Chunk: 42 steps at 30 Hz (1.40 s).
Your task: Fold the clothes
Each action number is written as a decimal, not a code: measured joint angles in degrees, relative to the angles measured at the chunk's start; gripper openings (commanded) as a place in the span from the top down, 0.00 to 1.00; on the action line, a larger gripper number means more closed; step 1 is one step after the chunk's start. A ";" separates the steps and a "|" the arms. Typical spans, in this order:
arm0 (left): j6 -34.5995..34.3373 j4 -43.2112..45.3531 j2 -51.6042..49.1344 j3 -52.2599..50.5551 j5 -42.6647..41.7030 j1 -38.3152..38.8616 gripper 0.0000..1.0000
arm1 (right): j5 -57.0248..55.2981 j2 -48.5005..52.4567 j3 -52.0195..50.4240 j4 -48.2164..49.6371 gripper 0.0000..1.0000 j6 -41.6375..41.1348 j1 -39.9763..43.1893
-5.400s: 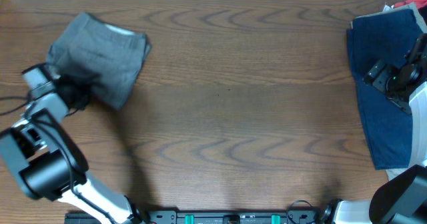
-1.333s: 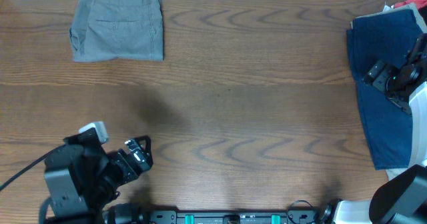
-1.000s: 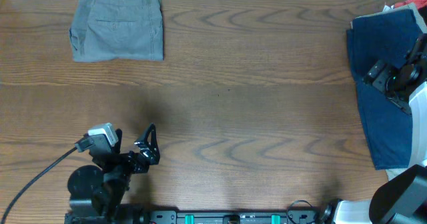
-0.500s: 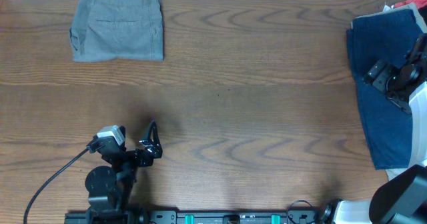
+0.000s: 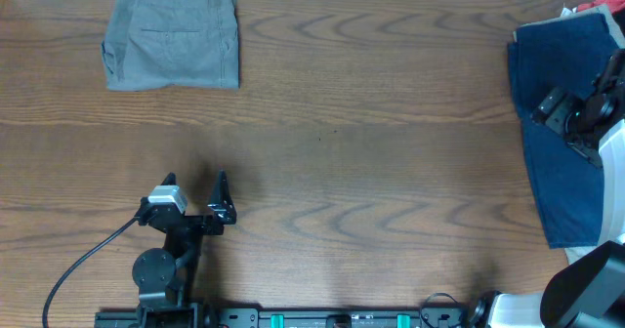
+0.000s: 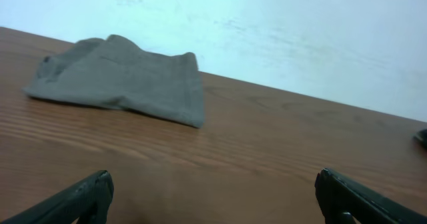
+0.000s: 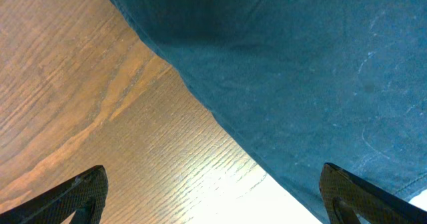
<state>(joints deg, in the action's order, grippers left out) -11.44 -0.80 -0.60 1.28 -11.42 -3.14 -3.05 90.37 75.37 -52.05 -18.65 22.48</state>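
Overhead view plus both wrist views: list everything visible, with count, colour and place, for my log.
shorts: 1, grey-khaki, folded, far-left corner of the table
navy garment: 1, dark blue, spread along the right edge
red item: 1, red, partly seen, far-right corner beyond the navy garment
table: 1, brown wood grain, under everything
cable: 1, black, near-left, trailing from the left arm
left hand: 1, black, open, near-left over bare table
right hand: 1, black, open, over the navy garment

Far left on the table, the shorts; along its right edge, another garment.
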 measured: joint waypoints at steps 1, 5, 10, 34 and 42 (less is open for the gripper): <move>0.39 -0.13 -0.02 0.00 0.28 -0.11 0.02 | 0.04 0.00 0.00 0.02 0.01 0.00 0.00; 2.32 -0.63 0.00 0.04 2.45 -0.81 0.02 | 0.02 0.00 0.00 0.02 0.01 0.00 0.00; 2.93 -0.70 0.00 0.04 3.72 -1.01 0.02 | 0.02 0.00 0.00 0.02 0.01 0.00 0.00; 3.63 -0.81 0.00 0.04 4.35 -1.01 0.02 | 0.02 0.00 0.00 0.02 0.01 0.00 0.00; 3.80 -0.81 0.00 0.04 4.35 -1.01 0.02 | 0.02 0.00 0.00 0.02 0.01 0.00 0.00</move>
<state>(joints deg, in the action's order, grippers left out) -7.64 -1.61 -0.60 1.32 -7.07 -4.14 -3.03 90.37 75.37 -52.03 -18.65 22.48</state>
